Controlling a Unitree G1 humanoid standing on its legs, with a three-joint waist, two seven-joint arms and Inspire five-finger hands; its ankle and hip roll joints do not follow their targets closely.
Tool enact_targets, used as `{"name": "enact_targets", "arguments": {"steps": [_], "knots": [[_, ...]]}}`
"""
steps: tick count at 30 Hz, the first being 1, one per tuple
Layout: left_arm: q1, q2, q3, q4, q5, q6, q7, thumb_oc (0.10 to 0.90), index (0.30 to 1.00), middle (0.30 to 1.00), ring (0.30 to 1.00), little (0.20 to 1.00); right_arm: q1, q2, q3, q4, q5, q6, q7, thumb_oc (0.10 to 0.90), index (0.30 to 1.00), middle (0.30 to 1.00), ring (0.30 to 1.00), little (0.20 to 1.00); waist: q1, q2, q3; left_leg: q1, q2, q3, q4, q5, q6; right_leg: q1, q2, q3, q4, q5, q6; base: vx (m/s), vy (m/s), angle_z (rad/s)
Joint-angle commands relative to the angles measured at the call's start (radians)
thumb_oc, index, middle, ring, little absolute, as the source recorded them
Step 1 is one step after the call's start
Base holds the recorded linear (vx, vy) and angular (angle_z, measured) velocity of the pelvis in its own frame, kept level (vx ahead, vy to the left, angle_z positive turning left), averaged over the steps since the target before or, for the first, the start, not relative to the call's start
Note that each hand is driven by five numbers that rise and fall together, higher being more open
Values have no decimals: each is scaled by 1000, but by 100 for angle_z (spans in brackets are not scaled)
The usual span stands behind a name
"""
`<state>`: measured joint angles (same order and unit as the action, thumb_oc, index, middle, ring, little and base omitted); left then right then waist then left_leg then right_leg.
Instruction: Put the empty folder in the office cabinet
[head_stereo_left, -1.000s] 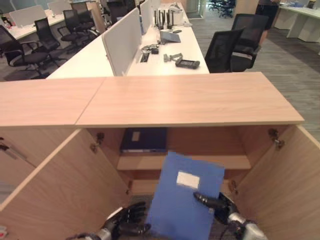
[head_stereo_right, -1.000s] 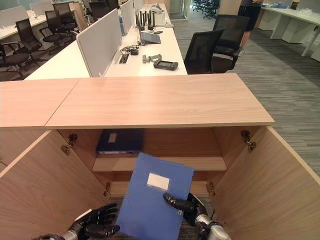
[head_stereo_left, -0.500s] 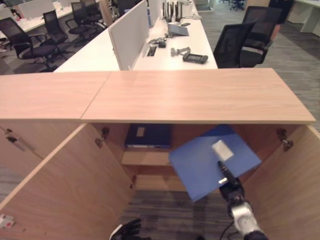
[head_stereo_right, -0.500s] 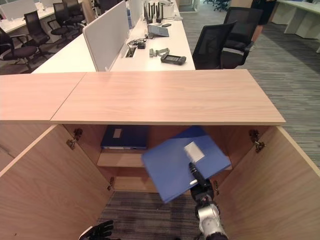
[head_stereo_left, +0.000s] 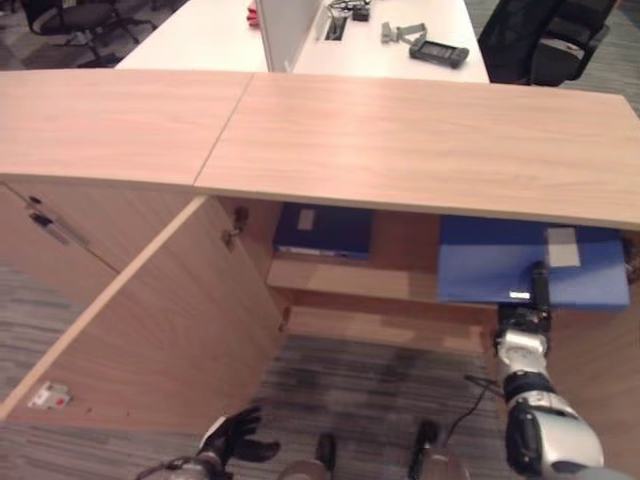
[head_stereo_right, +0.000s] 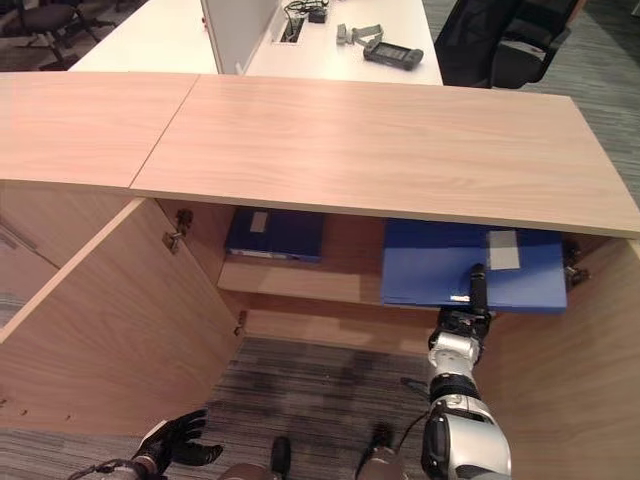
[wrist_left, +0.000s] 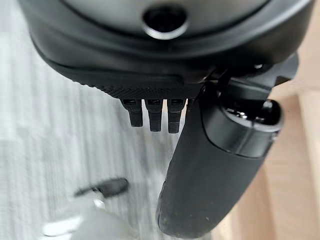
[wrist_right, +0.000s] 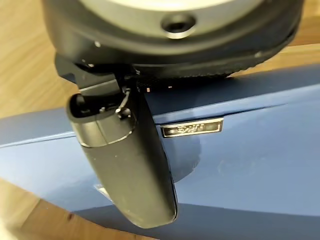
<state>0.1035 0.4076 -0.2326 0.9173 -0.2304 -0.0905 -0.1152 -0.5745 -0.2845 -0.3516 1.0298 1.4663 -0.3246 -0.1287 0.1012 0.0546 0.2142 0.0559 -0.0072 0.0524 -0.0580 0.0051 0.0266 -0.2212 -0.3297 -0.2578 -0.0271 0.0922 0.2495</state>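
The office cabinet (head_stereo_right: 380, 150) is seen with both doors swung open beneath its pale wooden top. Inside it, a single wooden shelf (head_stereo_right: 300, 282) runs across the width. On the left part of that shelf a dark navy binder (head_stereo_right: 275, 235) is laid flat, a pale label on its upper face. To the right, the blue folder (head_stereo_right: 440, 265) is held roughly level at shelf height, its far part tucked under the cabinet top and its near edge projecting forward past the shelf front; a white label (head_stereo_right: 502, 250) is carried near its right rear corner. Whether the folder's underside rests on the shelf cannot be told. The folder is pinched by the right hand (head_stereo_right: 470, 300) at its near edge: in the right wrist view the thumb (wrist_right: 135, 165) is pressed flat on the blue cover beside a small metal tag (wrist_right: 192, 128), while the fingers are hidden beneath. The left hand (head_stereo_left: 232, 437) is seen low over the striped grey carpet (head_stereo_right: 310, 390), well apart from the cabinet, its fingers loosely spread and nothing held.
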Motion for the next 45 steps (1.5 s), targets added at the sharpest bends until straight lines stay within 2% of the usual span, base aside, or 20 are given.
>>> {"name": "enact_targets", "arguments": {"steps": [1, 3, 6, 8, 10, 12, 13, 14, 15, 16, 18, 20, 22, 24, 26, 28, 30, 34, 37, 45], "knots": [[1, 13, -46, -74, 22, -61, -7, 800, 900, 900, 900, 900, -107, -103, 21, -37, 8, -65, 32, 400, 300, 300, 300, 300, 8, -24, -72, 196, 79, -57, -29, -153, -93, 16, 54, 18, 16, 107, 11, 446, -260, 12], [4, 1, -59, -40, 61, -66, -6, 800, 900, 900, 900, 900, -98, -121, 19, -18, 12, -66, 39, 400, 300, 300, 300, 300, 5, -32, -92, 219, 81, -55, -29, -166, -103, 31, 56, 33, -7, 140, 9, 333, -204, 29], [9, -22, -51, 39, 78, -51, 18, 800, 900, 900, 900, 900, -62, -139, 24, -17, 14, -73, 38, 400, 300, 300, 300, 300, -18, -9, -130, 232, 138, -66, -29, -152, -132, 45, 94, 34, 17, 120, -18, 226, -219, 43], [-1, -33, -64, 60, 94, -50, 20, 800, 900, 900, 900, 900, -49, -150, 28, -22, 10, -75, 40, 400, 300, 300, 300, 300, -35, 17, -140, 223, 184, -72, -29, -118, -157, 48, 120, 15, 34, 82, -40, 97, -195, 4], [-5, -33, -70, 72, 107, -49, 19, 800, 900, 900, 900, 900, -45, -157, 29, -23, 10, -74, 44, 400, 300, 300, 300, 300, -39, 26, -142, 220, 204, -70, -23, -90, -170, 54, 134, 7, 37, 64, -50, 81, -154, 23], [-8, -36, -70, 92, 130, -43, 18, 800, 900, 900, 900, 900, -30, -167, 35, -19, 3, -71, 49, 400, 300, 300, 300, 300, -39, 41, -146, 183, 249, -63, 62, -9, -205, 98, 174, -10, 28, 14, -84, 105, -175, 25], [-9, -36, -70, 93, 130, -43, 18, 800, 900, 900, 900, 900, -30, -168, 34, -18, 3, -71, 49, 400, 300, 300, 300, 300, -40, 43, -145, 180, 252, -66, 68, -10, -209, 100, 176, -12, 26, 13, -87, 68, -122, 15], [-10, -37, -67, 100, 134, -42, 19, 800, 900, 900, 900, 900, -22, -168, 35, -14, 0, -69, 50, 400, 300, 300, 300, 300, -38, 45, -145, 163, 259, -70, 108, 23, -219, 127, 190, -22, 12, 0, -100, 113, -176, 13], [-15, -37, -61, 109, 133, -39, 24, 800, 900, 900, 900, 900, -15, -173, 36, -17, -4, -64, 50, 400, 300, 300, 300, 300, -29, 38, -136, 126, 258, -75, 186, 96, -232, 165, 202, -27, -2, -16, -116, 129, -224, 11], [-18, -36, -59, 111, 131, -38, 24, 800, 900, 900, 900, 900, -9, -175, 36, -18, -5, -61, 50, 400, 300, 300, 300, 300, -29, 27, -126, 99, 256, -81, 246, 121, -235, 189, 204, -34, -12, -23, -129, 144, -225, 7], [-14, -35, -53, 110, 137, -39, 29, 800, 900, 900, 900, 900, 1, -170, 38, -18, -1, -62, 48, 400, 300, 300, 300, 300, -23, 11, -123, 75, 260, -71, 313, 153, -234, 226, 212, -33, -22, -43, -146, 134, -157, 2], [-14, -33, -46, 114, 137, -35, 33, 800, 900, 900, 900, 900, 14, -171, 40, -19, -3, -59, 41, 400, 300, 300, 300, 300, -21, 7, -120, 53, 285, -53, 329, 174, -232, 267, 218, -40, -37, -65, -151, 131, -72, -1], [-17, -31, -41, 127, 142, -33, 28, 800, 900, 900, 900, 900, 20, -181, 39, -21, -10, -50, 35, 400, 300, 300, 300, 300, -16, 4, -115, 17, 298, -32, 286, 155, -229, 298, 211, -47, -45, -81, -147, 154, -9, 4], [-19, -29, -56, 132, 155, -34, 20, 800, 900, 900, 900, 900, 19, -189, 40, -24, -22, -42, 31, 400, 300, 300, 300, 300, -9, -1, -114, -7, 278, -27, 215, 107, -221, 316, 201, -42, -48, -99, -136, 177, 27, 15], [-20, -29, -67, 132, 161, -35, 17, 800, 900, 900, 900, 900, 15, -190, 40, -27, -23, -40, 29, 400, 300, 300, 300, 300, -2, -2, -112, -34, 264, -31, 175, 91, -217, 328, 199, -35, -51, -105, -132, 155, 29, 27], [-15, -25, -91, 127, 156, -44, 26, 800, 900, 900, 900, 900, -16, -176, 61, -42, -26, -47, 23, 400, 300, 300, 300, 300, 43, 10, -96, -114, 206, -111, 82, 118, -214, 359, 208, 15, -57, -122, -127, 166, 32, 11], [-9, -23, -99, 135, 154, -46, 29, 800, 900, 900, 900, 900, -47, -170, 67, -24, -23, -45, 24, 400, 300, 300, 300, 300, 57, 16, -96, -112, 197, -142, 54, 116, -218, 366, 215, 33, -55, -130, -127, 123, 21, -36], [6, -18, -120, 127, 184, -47, 19, 800, 900, 900, 900, 900, -79, -185, 57, -4, -17, -50, 27, 400, 300, 300, 300, 300, 64, 24, -118, -56, 208, -113, -4, 119, -221, 391, 217, 39, -59, -138, -124, 143, 59, -76], [30, -4, -144, 108, 214, -51, 1, 800, 900, 900, 900, 900, -112, -219, 43, 23, -1, -56, 23, 400, 300, 300, 300, 300, 65, 27, -147, 1, 191, -93, -29, 85, -211, 396, 199, 42, -60, -125, -110, 120, 92, 1], [29, 22, -175, 83, 231, -59, -11, 800, 900, 900, 900, 900, -188, -256, 44, 58, 24, -53, 19, 400, 300, 300, 300, 300, 73, 38, -152, 6, 146, -67, -29, 46, -182, 372, 151, 52, -60, -100, -74, 38, 86, -6]]}}
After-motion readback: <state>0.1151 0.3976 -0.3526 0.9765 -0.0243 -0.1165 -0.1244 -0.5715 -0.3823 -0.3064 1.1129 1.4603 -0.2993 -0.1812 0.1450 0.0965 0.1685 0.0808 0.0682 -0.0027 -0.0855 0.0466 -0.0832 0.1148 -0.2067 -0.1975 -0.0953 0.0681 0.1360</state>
